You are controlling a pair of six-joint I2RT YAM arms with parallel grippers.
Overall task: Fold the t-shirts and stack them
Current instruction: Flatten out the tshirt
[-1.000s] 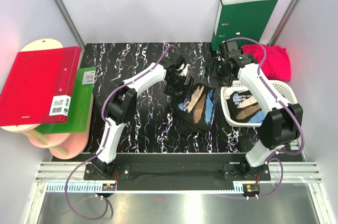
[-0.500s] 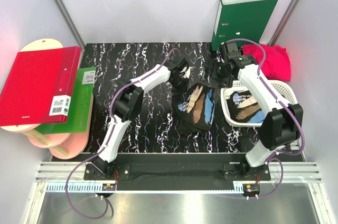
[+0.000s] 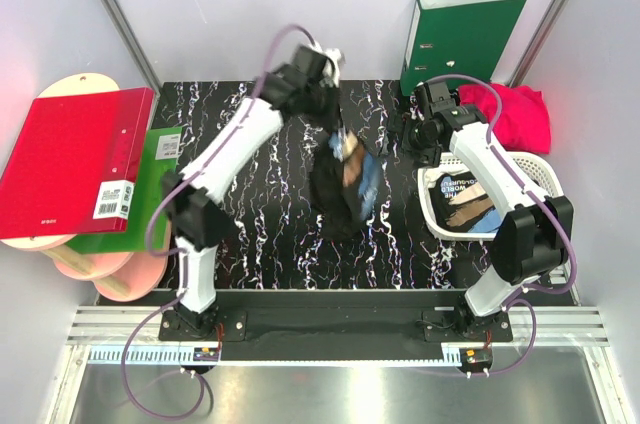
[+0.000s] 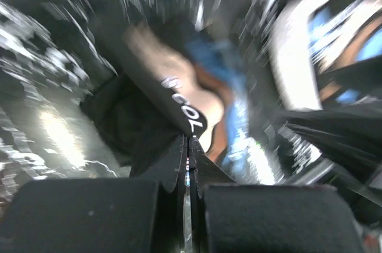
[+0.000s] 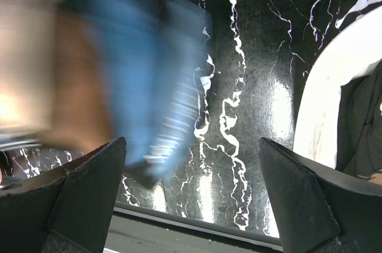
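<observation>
Your left gripper (image 4: 188, 141) pinches the hanging black t-shirt (image 3: 340, 199); right gripper (image 5: 191, 169) gapes wide, empty. Lift higher, then catch its opposite edge.

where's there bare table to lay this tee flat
The widest bare table lies between the flat green binder at its left edge and the hanging black t-shirt, down to the near edge, though the left arm reaches over it. The far left corner is bare too. The right side is crowded: white basket, crimson t-shirt, upright green binder.
</observation>
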